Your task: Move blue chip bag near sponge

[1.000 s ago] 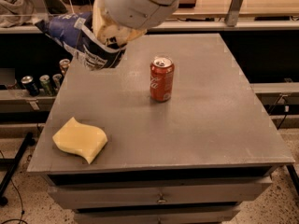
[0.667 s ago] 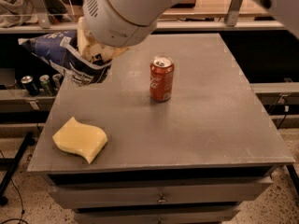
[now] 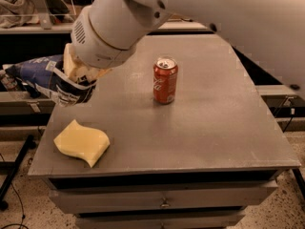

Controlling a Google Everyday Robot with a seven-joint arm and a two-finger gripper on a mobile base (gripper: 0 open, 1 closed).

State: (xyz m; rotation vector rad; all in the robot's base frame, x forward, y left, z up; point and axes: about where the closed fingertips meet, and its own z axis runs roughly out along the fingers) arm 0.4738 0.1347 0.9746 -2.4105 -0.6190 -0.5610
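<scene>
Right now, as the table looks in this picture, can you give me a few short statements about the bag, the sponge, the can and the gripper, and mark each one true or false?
1. The red soda can stands upright on the table. True.
2. The sponge lies at the far right corner. False: it lies near the front left corner.
3. The gripper holds the blue chip bag at the table's left edge. True.
4. The blue chip bag rests on top of the sponge. False: it is apart from the sponge, further back, in the gripper.
</scene>
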